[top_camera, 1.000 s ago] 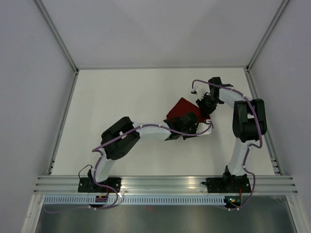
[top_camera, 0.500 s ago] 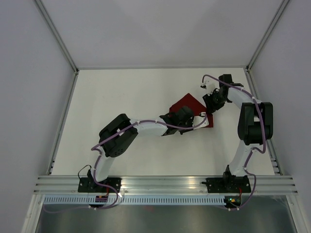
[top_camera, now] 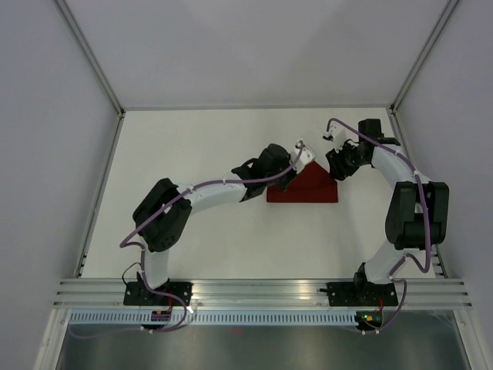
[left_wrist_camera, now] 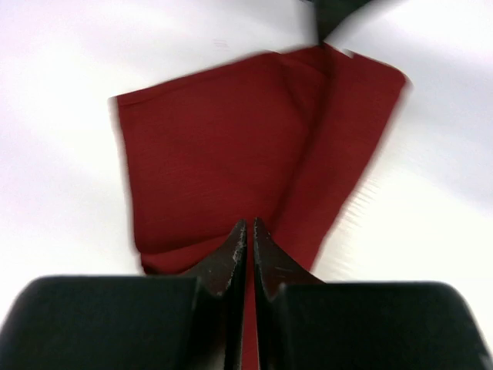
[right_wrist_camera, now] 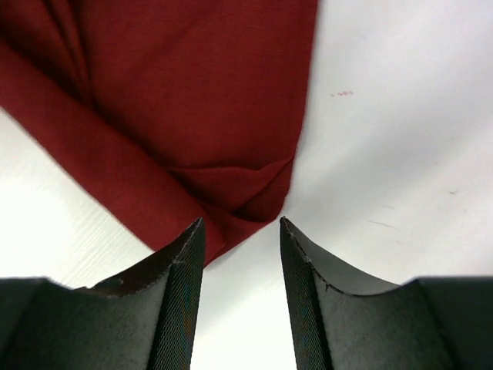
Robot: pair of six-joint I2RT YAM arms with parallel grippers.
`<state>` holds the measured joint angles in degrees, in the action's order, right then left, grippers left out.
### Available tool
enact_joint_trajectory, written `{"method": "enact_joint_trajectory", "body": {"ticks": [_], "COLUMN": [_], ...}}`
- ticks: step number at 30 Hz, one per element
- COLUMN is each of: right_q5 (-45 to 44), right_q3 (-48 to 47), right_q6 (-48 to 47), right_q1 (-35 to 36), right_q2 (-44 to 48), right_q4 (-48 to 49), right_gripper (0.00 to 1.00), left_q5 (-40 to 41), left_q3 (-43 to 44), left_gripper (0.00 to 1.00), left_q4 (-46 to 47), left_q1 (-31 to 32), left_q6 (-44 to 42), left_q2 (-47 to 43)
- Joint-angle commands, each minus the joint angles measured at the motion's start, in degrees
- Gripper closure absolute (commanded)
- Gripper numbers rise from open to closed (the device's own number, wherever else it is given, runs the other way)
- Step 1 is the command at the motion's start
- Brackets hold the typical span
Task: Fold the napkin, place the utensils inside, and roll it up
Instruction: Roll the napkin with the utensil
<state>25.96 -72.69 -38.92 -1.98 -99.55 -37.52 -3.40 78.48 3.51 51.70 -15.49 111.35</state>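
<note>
Moved: left arm (top_camera: 208, 193) farther out; one napkin (top_camera: 304, 190) now triangle; left fingers (left_wrist_camera: 229, 258) shut above it; right fingers (right_wrist_camera: 181, 270) released.

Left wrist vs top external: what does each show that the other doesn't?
Left wrist only: the left fingers shut above the napkin, and a crease running along the cloth. Top external only: the whole table, the napkin's triangular outline, and the right fingers beside its right edge. Both: the red napkin on the white table.
</note>
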Motion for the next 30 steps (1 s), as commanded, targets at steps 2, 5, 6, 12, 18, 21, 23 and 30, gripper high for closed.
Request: {"method": "enact_joint_trajectory", "body": {"ticks": [2, 5, 6, 12, 18, 21, 23, 30], "right_q5": [9.1, 10.9, 10.1, 5.3, 0.3, -1.3, -1.7, -5.2], "right_q3": [3.2, 6.9, 9.1, 13.2, 16.0, 16.4, 16.5, 17.8], "right_q6": [-9.0, -12.7, -13.8, -16.0, -14.5, -14.3, -13.8, -12.9], "right_q1": [-0.4, 0.6, 1.2, 10.1, 15.9, 18.5, 18.8, 21.5], "right_q2": [5.6, 9.5, 11.5, 12.6, 12.3, 10.4, 9.4, 7.4], "right_q4": [0.1, 0.2, 0.9, 5.3, 11.2, 12.6, 13.2, 15.7], "right_gripper": [0.5, 0.46, 0.46, 0.4, 0.35, 0.34, 0.34, 0.33], "left_q5": [5.5, 5.6, 5.2, 6.0, 6.1, 5.6, 5.3, 4.4], "left_q3": [-0.7, -1.6, -1.2, 1.3, 2.3, 2.9, 3.5, 4.3], "left_gripper": [0.9, 0.88, 0.88, 0.88, 0.88, 0.88, 0.88, 0.88], "left_q4": [4.1, 3.7, 3.5, 1.4, 1.1, 0.9, 0.9, 0.6], "left_q1": [-9.3, -14.3, -15.1, -16.5, -16.6, -17.0, -17.2, -18.0], "left_q6": [19.7, 29.4, 30.0, 29.8, 29.4, 29.5, 29.5, 29.2], "left_q2": [-7.9, -10.0, -10.3, -9.8, -8.6, -8.2, -7.9, -7.7]}}
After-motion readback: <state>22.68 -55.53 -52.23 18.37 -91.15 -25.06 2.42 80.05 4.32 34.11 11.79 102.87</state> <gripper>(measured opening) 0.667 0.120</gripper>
